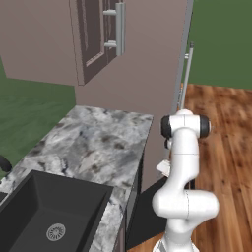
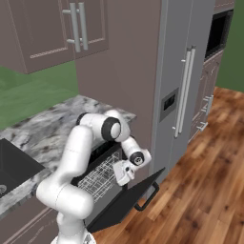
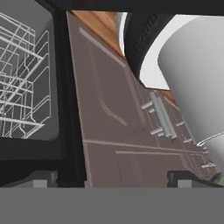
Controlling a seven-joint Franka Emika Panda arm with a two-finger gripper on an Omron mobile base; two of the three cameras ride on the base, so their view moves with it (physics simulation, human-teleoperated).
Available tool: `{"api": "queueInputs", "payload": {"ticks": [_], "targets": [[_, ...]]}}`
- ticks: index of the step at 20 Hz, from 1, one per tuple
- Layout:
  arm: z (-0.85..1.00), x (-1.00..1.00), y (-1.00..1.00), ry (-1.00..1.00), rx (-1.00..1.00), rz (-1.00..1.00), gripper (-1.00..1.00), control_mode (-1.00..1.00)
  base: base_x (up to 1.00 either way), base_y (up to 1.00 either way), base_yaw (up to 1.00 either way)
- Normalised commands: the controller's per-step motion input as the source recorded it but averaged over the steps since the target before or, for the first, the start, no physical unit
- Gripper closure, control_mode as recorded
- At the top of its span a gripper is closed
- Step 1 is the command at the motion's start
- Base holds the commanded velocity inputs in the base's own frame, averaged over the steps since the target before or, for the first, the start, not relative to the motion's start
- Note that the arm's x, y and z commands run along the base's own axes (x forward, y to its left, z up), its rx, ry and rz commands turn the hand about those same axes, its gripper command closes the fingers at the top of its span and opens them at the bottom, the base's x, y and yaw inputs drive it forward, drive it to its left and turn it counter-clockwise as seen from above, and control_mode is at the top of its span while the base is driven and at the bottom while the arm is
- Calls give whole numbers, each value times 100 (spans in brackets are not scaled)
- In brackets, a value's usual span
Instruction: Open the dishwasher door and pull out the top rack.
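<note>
A black sink [image 1: 49, 216] is sunk into the left end of the grey marble worktop [image 1: 93, 142], with taupe wall cabinets [image 1: 93, 34] hanging above. Just past the worktop's right edge, under its front lip, the dishwasher stands open. Its door [image 2: 126, 202] is swung down and out over the wood floor [image 2: 209, 162], tilted rather than flat, with the dark handle [image 2: 147, 200] at its outer edge. In the left base view the same door [image 1: 147, 211] shows as a black slab beside the arm's lower links.

Inside the opening, the wire rack [image 2: 97, 178] sits within the dishwasher body; in the hand view the rack [image 3: 22, 78] shows as white wire against a grey interior on the left, with a taupe cabinet front [image 3: 122, 131] beside it.

The arm bends down from the worktop's right edge, and the gripper [image 2: 121, 174] hangs at the mouth of the opening, just beside the rack and above the lowered door. Its fingertips [image 3: 41, 179] sit far apart at the bottom of the hand view, so the gripper is spread and holds nothing.

To the right of the dishwasher stands a tall grey fridge [image 2: 181, 81] with long silver handles.
</note>
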Motion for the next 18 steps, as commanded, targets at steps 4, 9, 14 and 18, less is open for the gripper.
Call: {"api": "queueInputs", "payload": {"ticks": [4, 9, 14, 18], "targets": [[-59, 57, 0, 2, -5, -4, -100, -100, 0, 0, 0], [-43, 59, 3, 0, -2, -3, -100, -100, 0, 0, 0], [-42, 44, 7, 0, 0, -2, -100, -100, 0, 0, 0], [-43, 40, 15, 0, 0, -1, -100, -100, 0, 0, 0]]}}
